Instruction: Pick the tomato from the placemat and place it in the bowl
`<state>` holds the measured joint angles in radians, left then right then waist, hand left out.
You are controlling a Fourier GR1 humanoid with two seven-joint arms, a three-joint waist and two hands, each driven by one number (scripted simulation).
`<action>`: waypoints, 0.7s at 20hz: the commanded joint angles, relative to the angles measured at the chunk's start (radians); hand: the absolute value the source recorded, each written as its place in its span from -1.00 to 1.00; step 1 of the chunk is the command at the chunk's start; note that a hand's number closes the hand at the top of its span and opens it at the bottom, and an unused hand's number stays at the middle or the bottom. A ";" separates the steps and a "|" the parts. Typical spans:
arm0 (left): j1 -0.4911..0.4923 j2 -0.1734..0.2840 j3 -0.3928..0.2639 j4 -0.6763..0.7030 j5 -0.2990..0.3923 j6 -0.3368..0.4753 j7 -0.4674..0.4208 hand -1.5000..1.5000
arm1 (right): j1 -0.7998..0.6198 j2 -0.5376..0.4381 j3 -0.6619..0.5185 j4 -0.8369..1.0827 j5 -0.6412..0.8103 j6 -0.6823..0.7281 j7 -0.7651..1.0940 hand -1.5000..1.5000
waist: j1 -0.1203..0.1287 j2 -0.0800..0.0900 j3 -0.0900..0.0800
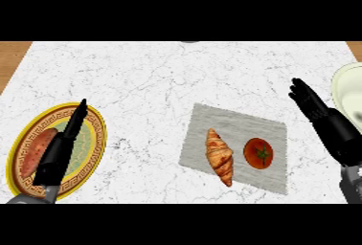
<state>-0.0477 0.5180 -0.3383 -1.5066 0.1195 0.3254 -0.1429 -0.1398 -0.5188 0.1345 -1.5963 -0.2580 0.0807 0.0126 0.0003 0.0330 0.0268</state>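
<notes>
A red tomato [259,152] with a green stem lies on the grey placemat [244,125], right of a croissant [220,156]. A pale cream bowl [346,91] is cut off by the right edge of the view. My right hand [316,107] hovers open with straight fingers between the placemat and the bowl, up and to the right of the tomato, touching nothing. My left hand [62,146] is open at the lower left, fingers straight, over a plate.
A gold-rimmed plate [96,139] at the left holds a reddish sweet potato [35,152], partly under my left hand. The white marble counter [155,81] stretches behind; wooden edges show at the top corners.
</notes>
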 commanded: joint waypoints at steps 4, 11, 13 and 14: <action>-0.036 -0.123 -0.016 -0.021 0.157 -0.104 0.072 0.00 | 0.094 0.033 -0.022 -0.086 0.129 -0.079 -0.251 1.00 | -0.036 -0.036 -0.026; -0.050 -0.222 -0.037 -0.078 0.290 -0.143 0.173 0.00 | 0.312 0.183 -0.093 -0.128 0.283 -0.398 -0.444 -1.00 | -0.043 -0.038 -0.025; -0.062 -0.206 -0.017 -0.069 0.305 -0.167 0.183 0.00 | 0.405 0.182 0.010 -0.203 0.339 -0.339 -0.572 -1.00 | -0.036 -0.039 -0.026; -0.119 -0.208 0.012 -0.024 0.310 -0.171 0.190 0.00 | 0.409 0.164 0.032 -0.174 0.395 -0.341 -0.627 -1.00 | -0.035 -0.035 -0.026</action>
<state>-0.1041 0.3307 -0.3473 -1.5554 0.3947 0.1756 0.0087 0.1616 -0.3864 0.0850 -1.7281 0.0200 -0.2280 -0.4364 -0.0480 -0.0040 0.0010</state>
